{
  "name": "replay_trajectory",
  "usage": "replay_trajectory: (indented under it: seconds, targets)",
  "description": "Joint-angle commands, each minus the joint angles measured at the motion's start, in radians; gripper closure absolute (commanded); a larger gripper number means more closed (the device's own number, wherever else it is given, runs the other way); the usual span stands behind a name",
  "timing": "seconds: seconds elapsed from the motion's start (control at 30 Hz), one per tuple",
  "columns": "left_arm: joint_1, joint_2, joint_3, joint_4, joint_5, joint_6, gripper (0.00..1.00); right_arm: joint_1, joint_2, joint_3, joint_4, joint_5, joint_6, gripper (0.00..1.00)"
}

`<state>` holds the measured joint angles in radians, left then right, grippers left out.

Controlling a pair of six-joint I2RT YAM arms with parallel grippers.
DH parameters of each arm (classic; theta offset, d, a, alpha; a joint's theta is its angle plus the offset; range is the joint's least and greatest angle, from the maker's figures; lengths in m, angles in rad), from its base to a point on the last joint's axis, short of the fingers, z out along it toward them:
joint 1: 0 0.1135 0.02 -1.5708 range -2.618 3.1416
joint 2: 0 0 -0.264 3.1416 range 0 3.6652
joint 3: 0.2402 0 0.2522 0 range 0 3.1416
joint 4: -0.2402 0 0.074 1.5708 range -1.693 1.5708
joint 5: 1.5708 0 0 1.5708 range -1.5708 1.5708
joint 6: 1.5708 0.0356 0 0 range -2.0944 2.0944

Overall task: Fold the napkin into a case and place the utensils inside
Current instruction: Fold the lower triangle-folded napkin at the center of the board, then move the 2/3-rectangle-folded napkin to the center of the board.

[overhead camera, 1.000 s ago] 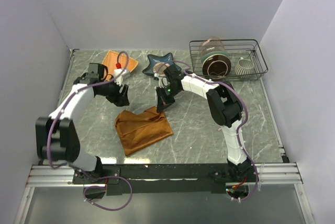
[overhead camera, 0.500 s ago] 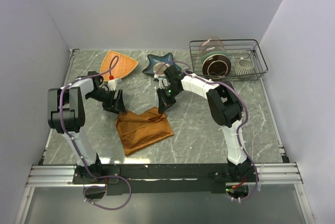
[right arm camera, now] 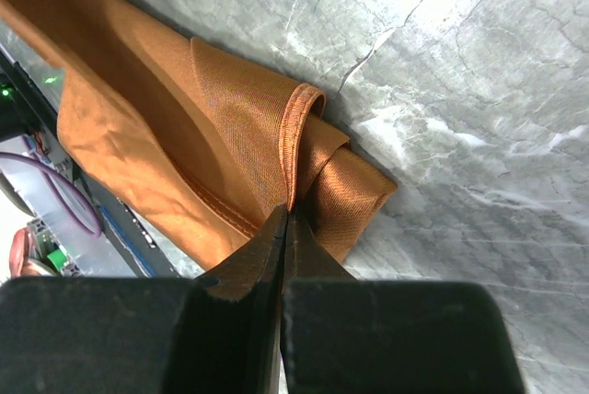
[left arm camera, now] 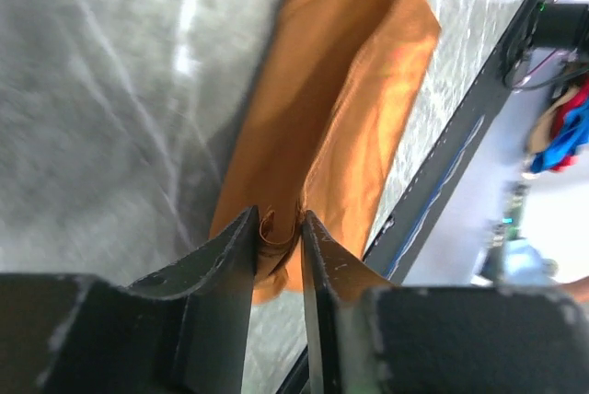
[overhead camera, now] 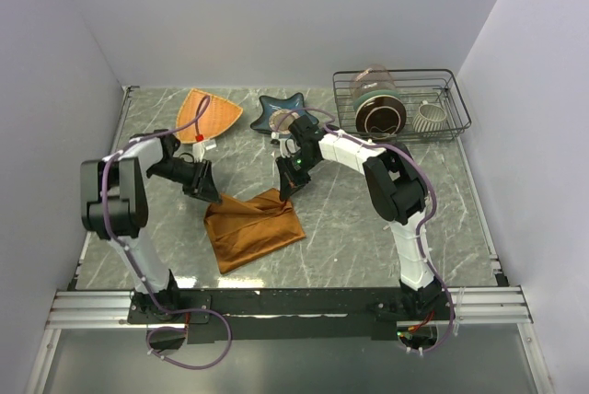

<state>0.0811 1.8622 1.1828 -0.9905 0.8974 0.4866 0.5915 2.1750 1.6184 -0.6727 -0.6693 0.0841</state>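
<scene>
bare surface (overhead camera: 350, 228) right of the napkin (overhead camera: 253, 231) and along its near edge: room to pass. left arm (overhead camera: 138, 153) and right arm (overhead camera: 345, 147) stand over the cloth's far corners, blocking that side. far edge crowded: woven plate (overhead camera: 210, 110), star dish (overhead camera: 279, 110), wire rack (overhead camera: 402, 104) in the right corner.

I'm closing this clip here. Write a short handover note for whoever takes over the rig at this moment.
Grippers: the left gripper is closed on a bunched fold at the far left corner of the napkin. The right gripper is shut on the hem at its far right corner.
Things: the napkin lies loosely doubled and creased on the table between the arms. I cannot pick out the utensils in any view.
Done: a rough first fold only.
Left: fold it into a narrow case, then find the utensils and slide them inside.
</scene>
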Motion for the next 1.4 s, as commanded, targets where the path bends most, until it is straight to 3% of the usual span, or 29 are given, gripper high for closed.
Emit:
replay_trajectory:
  seconds: [0.0,0.17,0.27,0.37,0.5,0.6,0.73,0.87,0.97,1.03,1.1,1.37]
  targets:
    - [-0.01,-0.156,-0.06,-0.004,0.035,0.099,0.72,0.005,-0.05,0.015,-0.013,0.014,-0.02,1.0]
    - [-0.05,-0.163,-0.058,-0.048,0.009,0.162,0.79,0.005,-0.049,0.024,-0.034,0.011,-0.032,1.0]
    - [-0.093,-0.165,-0.057,-0.086,-0.061,0.243,0.78,0.004,-0.052,0.031,-0.047,0.013,-0.041,1.0]
    - [-0.148,-0.244,-0.115,-0.065,-0.12,0.283,0.74,0.004,-0.055,0.028,-0.05,0.01,-0.043,1.0]
    - [-0.245,-0.31,-0.193,-0.014,-0.251,0.299,0.57,0.005,-0.055,0.014,-0.048,0.007,-0.041,1.0]
    - [-0.315,-0.371,-0.244,0.015,-0.34,0.339,0.51,0.007,-0.058,-0.003,-0.047,0.004,-0.043,1.0]
    - [-0.319,-0.46,-0.249,-0.006,-0.417,0.443,0.43,0.011,-0.061,-0.031,-0.034,0.008,-0.041,1.0]
    - [-0.224,-0.416,-0.074,-0.042,-0.251,0.337,0.42,0.019,-0.052,-0.038,-0.021,0.016,-0.04,1.0]
    - [-0.218,-0.328,0.009,0.056,-0.18,0.18,0.42,0.022,-0.046,-0.045,-0.007,0.025,-0.035,1.0]
    - [-0.222,-0.302,0.003,0.171,-0.193,0.01,0.41,0.025,-0.044,-0.052,-0.001,0.036,-0.034,1.0]
    - [-0.234,-0.253,-0.014,0.261,-0.195,-0.034,0.41,0.025,-0.04,-0.057,0.007,0.037,-0.027,1.0]
    - [-0.276,-0.077,-0.008,0.341,-0.141,-0.138,0.38,0.025,-0.037,-0.087,0.047,0.043,0.009,1.0]
